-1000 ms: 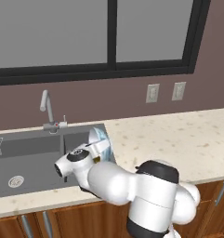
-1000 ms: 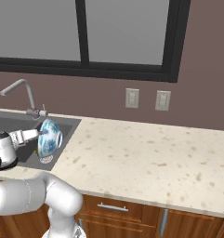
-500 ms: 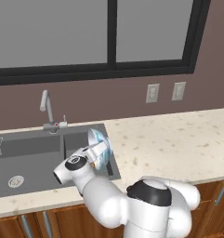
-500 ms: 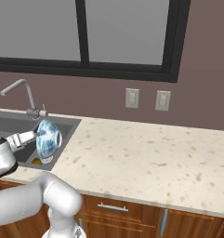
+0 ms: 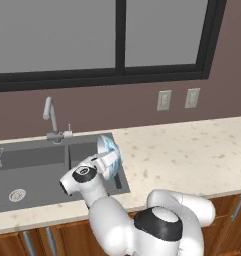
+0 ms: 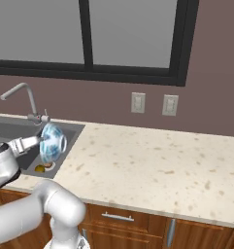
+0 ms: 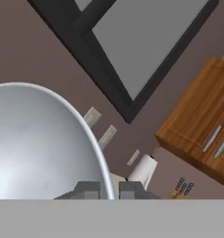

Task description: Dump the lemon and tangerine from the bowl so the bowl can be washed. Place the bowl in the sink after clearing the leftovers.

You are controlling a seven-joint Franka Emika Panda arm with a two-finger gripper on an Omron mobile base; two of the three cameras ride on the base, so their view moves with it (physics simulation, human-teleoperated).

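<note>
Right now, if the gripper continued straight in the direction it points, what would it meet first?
The gripper holds the bowl by its rim. Beyond it, the hand view looks toward the brown wall below the window; depth is unclear.

The bowl (image 6: 51,142) is looking glossy and glazed, white inside with a pale blue sheen. The sink (image 5: 37,167) is showing matt dark grey, its faucet (image 5: 51,116) shining like polished metal. The worktop (image 6: 152,165) is appearing as smooth speckled stone.

Bowl (image 5: 109,152) tipped on edge over sink (image 5: 37,170) rt basin, blocks that side. Fruit (image 6: 40,168) on basin floor below. Faucet (image 5: 51,119) crowds back rim; counter (image 6: 152,165) to rt wide open.
</note>
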